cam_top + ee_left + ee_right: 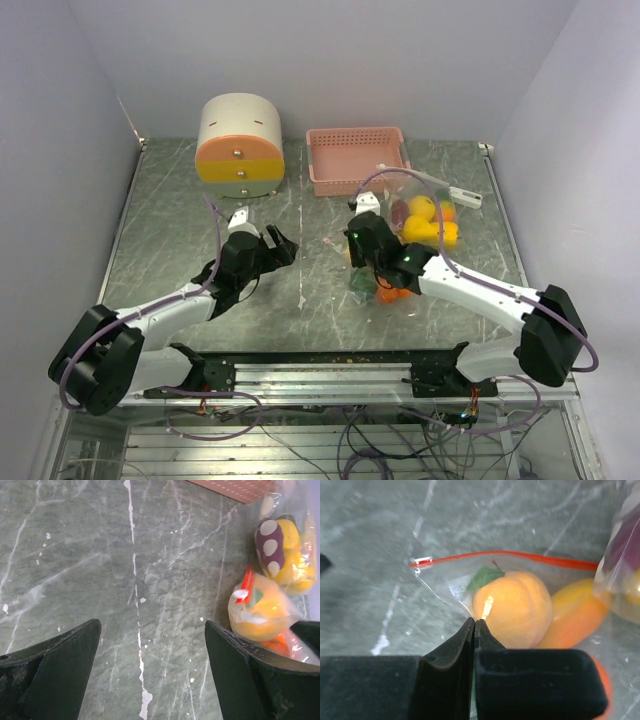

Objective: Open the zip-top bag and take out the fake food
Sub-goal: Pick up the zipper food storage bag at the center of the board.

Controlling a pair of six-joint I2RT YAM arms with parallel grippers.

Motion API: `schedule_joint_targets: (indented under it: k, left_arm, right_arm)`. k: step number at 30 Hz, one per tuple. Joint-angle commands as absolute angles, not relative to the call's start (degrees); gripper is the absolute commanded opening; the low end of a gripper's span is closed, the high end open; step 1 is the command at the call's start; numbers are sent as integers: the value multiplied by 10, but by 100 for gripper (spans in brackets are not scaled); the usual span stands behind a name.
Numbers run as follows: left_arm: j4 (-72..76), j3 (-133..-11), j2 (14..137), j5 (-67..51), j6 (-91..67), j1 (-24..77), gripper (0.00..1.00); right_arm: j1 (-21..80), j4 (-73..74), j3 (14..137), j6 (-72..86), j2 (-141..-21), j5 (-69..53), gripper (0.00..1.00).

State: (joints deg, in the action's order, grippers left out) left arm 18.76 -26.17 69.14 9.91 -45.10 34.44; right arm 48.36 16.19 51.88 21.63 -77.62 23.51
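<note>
Top: bag (425,210) on table (180,230) by basket (357,158); fake food (422,228) inside, part hidden under right fingers (360,255). Left fingers (282,243) apart from bag.
Left wrist: fingers spread, empty; bag (260,610) cut off at right edge.
Right wrist: fingers clenched on bag (450,575) film; orange fruit (512,610) inside.

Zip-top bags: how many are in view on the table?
2. The red-sealed bag, holding a peach, is pinched by the right tool. The second bag, with yellow and purple pieces, lies just beyond it near the pink basket. None other shows.
</note>
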Motion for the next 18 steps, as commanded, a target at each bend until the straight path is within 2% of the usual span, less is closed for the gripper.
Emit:
schedule_joint_targets:
  k: [1,5,13,18]
  left_arm:
    - [219,-260,666,71,-430,346,96]
    - [215,-259,632,68,-423,346,98]
    - [200,-238,595,80,-422,346,99]
    - [292,-190,599,66,-482,346,99]
  right_arm:
    - [487,130,569,210,-740,212,0]
    - [488,86,570,208,-743,189,0]
    - [489,-3,547,234,-824,118,0]
    - [492,-38,517,242,-828,106,0]
